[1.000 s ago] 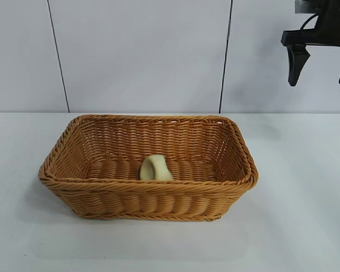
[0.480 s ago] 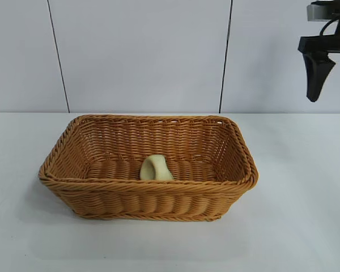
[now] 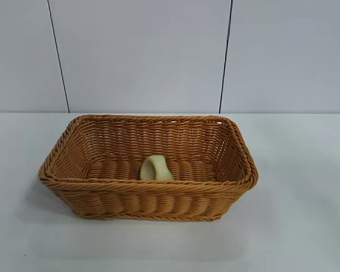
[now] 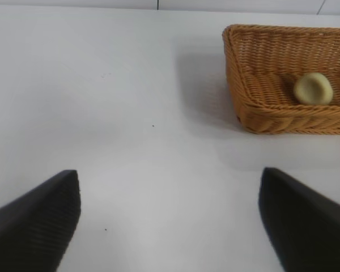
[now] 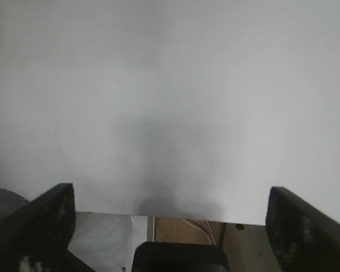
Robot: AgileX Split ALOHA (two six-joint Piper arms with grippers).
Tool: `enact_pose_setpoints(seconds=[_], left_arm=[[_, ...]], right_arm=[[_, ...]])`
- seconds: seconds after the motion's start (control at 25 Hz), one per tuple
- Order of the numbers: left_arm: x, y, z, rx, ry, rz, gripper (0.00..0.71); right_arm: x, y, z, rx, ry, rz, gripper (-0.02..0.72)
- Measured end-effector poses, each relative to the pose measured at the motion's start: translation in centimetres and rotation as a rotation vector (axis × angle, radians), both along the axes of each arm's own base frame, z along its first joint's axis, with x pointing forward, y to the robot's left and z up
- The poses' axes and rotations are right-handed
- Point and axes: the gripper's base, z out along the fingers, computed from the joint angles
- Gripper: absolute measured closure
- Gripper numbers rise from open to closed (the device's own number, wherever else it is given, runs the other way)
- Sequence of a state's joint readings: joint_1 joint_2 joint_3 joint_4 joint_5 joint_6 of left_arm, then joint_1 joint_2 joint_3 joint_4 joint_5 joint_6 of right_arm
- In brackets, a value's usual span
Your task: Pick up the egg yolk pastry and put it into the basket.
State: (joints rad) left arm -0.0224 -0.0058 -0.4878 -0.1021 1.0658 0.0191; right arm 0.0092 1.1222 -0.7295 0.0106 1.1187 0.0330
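Presently, your stock at this moment, fingers first. Left gripper (image 4: 169,221): fingers spread wide, nothing between them, hovering over bare counter (image 4: 130,141) well apart from the basket (image 4: 255,113). Right gripper (image 5: 170,226): fingers likewise parted and empty, pointing down at plain white counter near its edge — no task item appears in that wrist view.

Egg yolk pastry (image 3: 156,169): one pale yellow lump, lying on the woven floor of the basket (image 3: 158,201), toward the near wall and about midway along it. Nothing touches it.

Basket: golden-brown wicker, rectangular, standing flat in the middle of the counter (image 3: 300,215).

Progress, as you may judge it: the placing looks done — the pastry is inside and both sets of fingers are free. What is left seems only parking the arms.

Not itemised: neither arm shows in the exterior view, so you cannot place them from it. Each wrist view crops its fingers to the tips. The pastry's underside is hidden, and the basket's near wall screens part of its floor.
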Motion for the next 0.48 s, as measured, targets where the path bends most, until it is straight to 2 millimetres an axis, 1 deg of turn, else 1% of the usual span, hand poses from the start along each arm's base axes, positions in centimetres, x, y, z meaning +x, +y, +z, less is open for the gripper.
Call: enact_pose_setpoints(seconds=[0.08,0.12,0.2,0.32,0.48], left_arm=[[0.0,0.0,0.0,0.0,0.0,0.0,0.047],[0.0,0.0,0.0,0.0,0.0,0.0,0.047],[0.0,0.0,0.0,0.0,0.0,0.0,0.047],[0.0,0.0,0.0,0.0,0.0,0.0,0.047],[0.0,0.0,0.0,0.0,0.0,0.0,0.047]], right_arm=[[-2.7,0.0,-0.8,-0.001,-0.067,0.0,0.071],[-3.7,-0.1,-1.1,-0.001,-0.099,0.0,0.071],[-5.8,-0.1,-1.2,-0.001,-0.178,0.001,0.071],[-7.9,-0.1,0.4,-0.003,-0.362,0.015,0.071],[-10.8,-0.1,1.9,-0.003,-0.564,0.02,0.071]])
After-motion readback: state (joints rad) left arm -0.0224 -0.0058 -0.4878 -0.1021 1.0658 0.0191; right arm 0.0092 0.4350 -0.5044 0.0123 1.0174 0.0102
